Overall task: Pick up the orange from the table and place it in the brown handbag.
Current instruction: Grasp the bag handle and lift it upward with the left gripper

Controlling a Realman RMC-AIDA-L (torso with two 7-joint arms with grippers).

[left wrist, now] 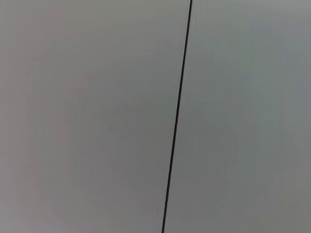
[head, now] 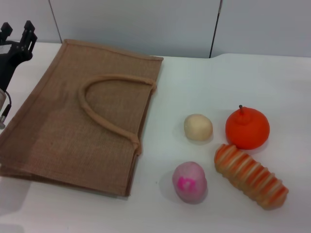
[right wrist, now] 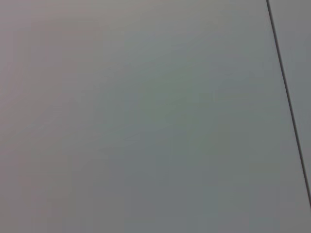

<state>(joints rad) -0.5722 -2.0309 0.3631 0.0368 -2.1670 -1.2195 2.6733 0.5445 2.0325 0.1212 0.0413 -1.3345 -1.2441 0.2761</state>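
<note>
The orange (head: 247, 128), round and bright with a short brown stem, sits on the white table (head: 194, 82) at the right. The brown handbag (head: 77, 126) lies flat on the table's left half, its rope handles (head: 109, 104) on top. My left gripper (head: 17, 30) is raised at the far left edge, beyond the bag's back left corner and far from the orange; its fingers stand apart and hold nothing. My right gripper is out of view. Both wrist views show only a grey wall panel with a dark seam (left wrist: 176, 121).
A cream ball (head: 198, 127) lies left of the orange. A pink ball (head: 189, 181) lies nearer the front. An orange-and-cream striped bread (head: 250, 174) lies just in front of the orange. A grey panelled wall (head: 146, 19) runs behind the table.
</note>
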